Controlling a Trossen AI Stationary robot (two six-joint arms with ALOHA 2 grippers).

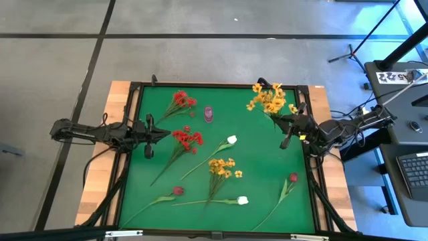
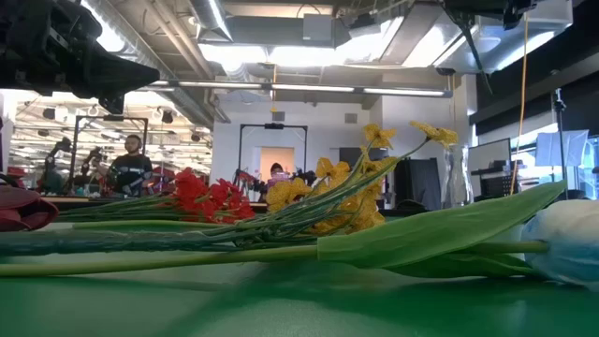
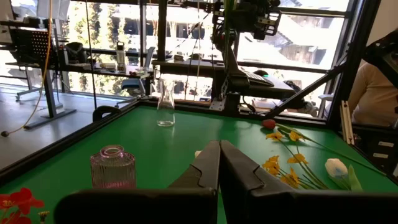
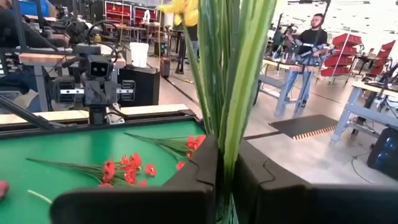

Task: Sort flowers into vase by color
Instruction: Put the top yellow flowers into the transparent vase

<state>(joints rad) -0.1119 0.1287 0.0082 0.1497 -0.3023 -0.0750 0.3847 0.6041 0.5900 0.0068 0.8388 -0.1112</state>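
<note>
My right gripper (image 1: 287,127) is over the table's far right part, raised well above it, and shut on a yellow-orange spray (image 1: 269,99). My left gripper (image 3: 219,163) is shut and empty, raised well above the left side of the table (image 1: 155,134). A pink ribbed vase (image 3: 112,167) stands near it, also seen in the high view (image 1: 208,114). A clear glass vase (image 3: 165,106) stands toward the far right. Two red sprays (image 1: 180,102) (image 1: 186,139), another yellow spray (image 1: 223,167), white buds (image 1: 231,140) (image 1: 242,200) and maroon buds (image 1: 178,191) (image 1: 292,177) lie flat on the green mat. My right gripper pinches the bundle of green stems (image 4: 225,134) of the yellow-orange spray between its two fingers. The fingers are about level, coming from the table's right side and lying across the stems. The spray stands upright with its flower heads (image 4: 180,9) above the fingers, lifted clear of the table.
The green mat sits in a black frame (image 1: 221,85) on a wooden table. The near half holds most of the loose stems; bare mat lies between the two vases. People and workbenches show in the room beyond; a desk with a keyboard (image 1: 414,171) stands at the right.
</note>
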